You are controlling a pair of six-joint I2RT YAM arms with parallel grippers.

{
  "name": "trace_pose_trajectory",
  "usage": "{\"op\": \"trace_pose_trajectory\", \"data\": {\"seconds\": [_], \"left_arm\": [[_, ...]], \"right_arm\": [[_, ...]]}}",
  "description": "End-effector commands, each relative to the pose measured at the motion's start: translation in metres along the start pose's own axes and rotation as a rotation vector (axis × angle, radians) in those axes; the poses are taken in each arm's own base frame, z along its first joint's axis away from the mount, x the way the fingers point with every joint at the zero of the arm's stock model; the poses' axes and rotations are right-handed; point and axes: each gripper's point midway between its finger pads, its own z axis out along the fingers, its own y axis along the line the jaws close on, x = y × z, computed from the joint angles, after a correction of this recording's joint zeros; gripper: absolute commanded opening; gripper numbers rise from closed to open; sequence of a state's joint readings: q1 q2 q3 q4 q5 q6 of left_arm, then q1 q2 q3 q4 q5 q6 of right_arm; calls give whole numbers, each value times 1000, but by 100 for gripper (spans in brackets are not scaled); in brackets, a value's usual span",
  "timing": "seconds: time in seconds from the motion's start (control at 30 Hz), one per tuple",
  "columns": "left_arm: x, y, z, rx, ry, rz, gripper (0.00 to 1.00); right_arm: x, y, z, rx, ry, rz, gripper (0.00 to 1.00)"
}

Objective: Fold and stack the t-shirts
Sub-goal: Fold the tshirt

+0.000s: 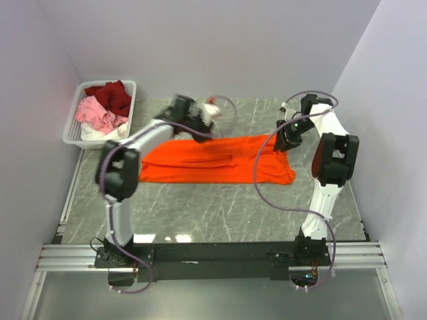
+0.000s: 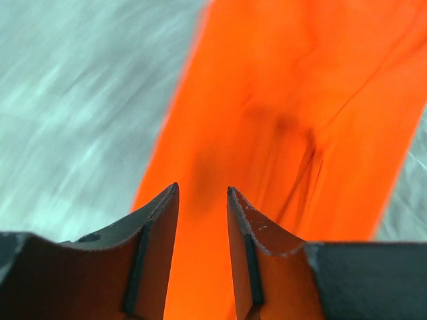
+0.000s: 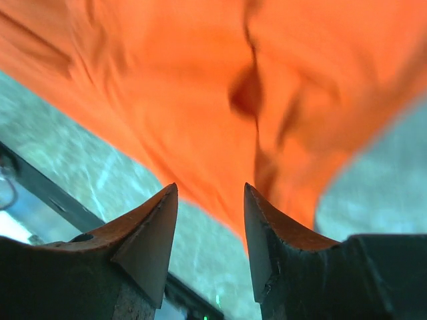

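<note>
Grey marble surface [image 1: 220, 207] | orange shirt [image 1: 200, 163] lying mid-surface | left claw [image 2: 202, 190] parted, empty | right claw [image 3: 210, 190] parted, empty | basket [image 1: 75, 135] far left

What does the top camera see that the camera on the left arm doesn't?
Only the top camera shows the white basket holding a dark red shirt and a pink shirt, plus the right gripper. Only the left wrist camera shows the left gripper close up, its fingers apart. Both show the orange t-shirt and the grey table.
</note>
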State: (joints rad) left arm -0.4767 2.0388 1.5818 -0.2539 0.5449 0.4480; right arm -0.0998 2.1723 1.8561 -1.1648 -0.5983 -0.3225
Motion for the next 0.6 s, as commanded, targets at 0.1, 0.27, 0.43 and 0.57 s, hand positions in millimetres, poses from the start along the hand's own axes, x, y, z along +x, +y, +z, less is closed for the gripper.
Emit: {"op": "trace_pose_trajectory", "data": {"seconds": [0.1, 0.27, 0.43, 0.57], "left_arm": [[39, 9, -155, -115, 150, -469, 45], [108, 11, -218, -224, 296, -713, 54], [158, 23, -253, -312, 350, -886, 57], [178, 33, -259, -299, 374, -893, 60]], "right_arm": [[65, -9, -35, 167, 106, -27, 52], [88, -16, -28, 199, 171, 20, 52], [100, -21, -17, 205, 190, 50, 53], [110, -19, -10, 182, 222, 71, 53]]}}
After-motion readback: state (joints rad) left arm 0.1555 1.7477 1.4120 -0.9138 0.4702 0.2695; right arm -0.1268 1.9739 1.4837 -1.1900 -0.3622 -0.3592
